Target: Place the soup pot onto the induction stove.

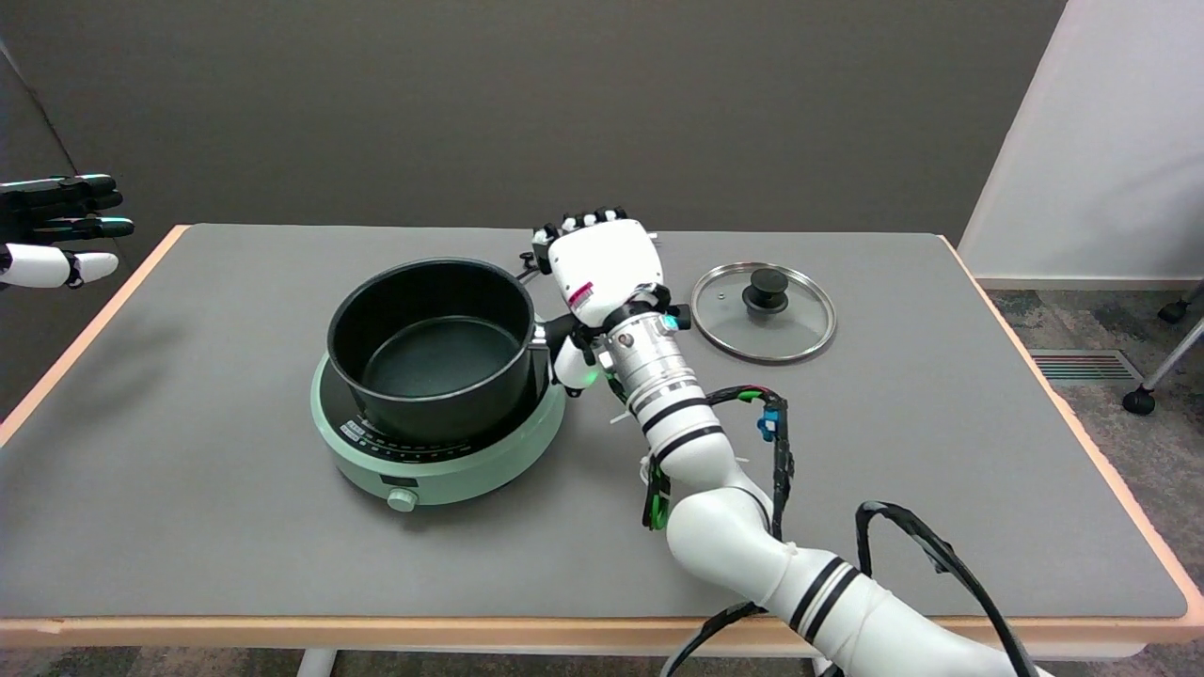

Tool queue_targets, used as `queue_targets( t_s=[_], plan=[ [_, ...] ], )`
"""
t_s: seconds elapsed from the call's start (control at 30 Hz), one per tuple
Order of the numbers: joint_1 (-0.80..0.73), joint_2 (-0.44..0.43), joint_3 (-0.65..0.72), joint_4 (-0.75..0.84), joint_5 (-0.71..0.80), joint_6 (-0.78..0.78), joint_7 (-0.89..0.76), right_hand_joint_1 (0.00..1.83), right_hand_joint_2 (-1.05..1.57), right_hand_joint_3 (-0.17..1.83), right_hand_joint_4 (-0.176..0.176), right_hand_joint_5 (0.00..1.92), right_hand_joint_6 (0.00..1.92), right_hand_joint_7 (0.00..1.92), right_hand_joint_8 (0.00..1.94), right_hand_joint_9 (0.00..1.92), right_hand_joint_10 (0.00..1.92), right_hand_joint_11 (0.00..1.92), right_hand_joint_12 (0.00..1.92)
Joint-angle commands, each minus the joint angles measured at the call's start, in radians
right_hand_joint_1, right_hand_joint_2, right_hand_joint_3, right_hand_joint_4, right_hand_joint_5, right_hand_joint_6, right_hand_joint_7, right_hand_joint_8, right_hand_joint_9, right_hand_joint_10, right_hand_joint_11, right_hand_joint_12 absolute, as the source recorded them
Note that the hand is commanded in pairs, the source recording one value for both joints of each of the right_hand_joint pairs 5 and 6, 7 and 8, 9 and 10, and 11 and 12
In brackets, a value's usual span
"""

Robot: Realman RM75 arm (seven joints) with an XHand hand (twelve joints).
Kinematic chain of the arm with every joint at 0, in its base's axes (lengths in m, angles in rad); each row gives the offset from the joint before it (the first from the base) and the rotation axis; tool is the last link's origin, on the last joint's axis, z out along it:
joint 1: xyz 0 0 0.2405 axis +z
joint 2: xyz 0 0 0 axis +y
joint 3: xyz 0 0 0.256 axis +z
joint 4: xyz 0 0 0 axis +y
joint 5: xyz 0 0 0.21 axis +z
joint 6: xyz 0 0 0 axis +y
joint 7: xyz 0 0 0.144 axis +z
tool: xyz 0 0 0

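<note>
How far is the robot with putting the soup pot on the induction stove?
Done, it seems: the soup pot sits on the induction stove. In hand: the right hand is at the pot's right side by its handle; whether it grips is hidden. Left: letting go and pulling back. The glass lid lies apart on the table.

The right hand covers the soup pot's side handle, so its grip can't be read. The pot hides most of the induction stove's top, panel markings too small. Left hand cut off at the edge.
</note>
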Motion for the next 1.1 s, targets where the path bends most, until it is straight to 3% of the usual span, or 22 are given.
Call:
queue_targets(
  t_s=[0.03, 1.1],
  plan=[
    [0.054, -0.030, -0.027, -0.076, 0.002, -0.007, 0.004, 1.03, -0.29, 1.83, 0.176, 0.75, 0.75, 0.75, 0.75, 0.75, 0.75, 0.75, 0.75],
    [0.119, -0.057, -0.034, -0.129, 0.003, -0.010, 0.012, 1.03, -0.32, 1.83, 0.176, 0.69, 0.69, 0.69, 0.69, 0.69, 0.69, 0.69, 0.69]
  ],
)
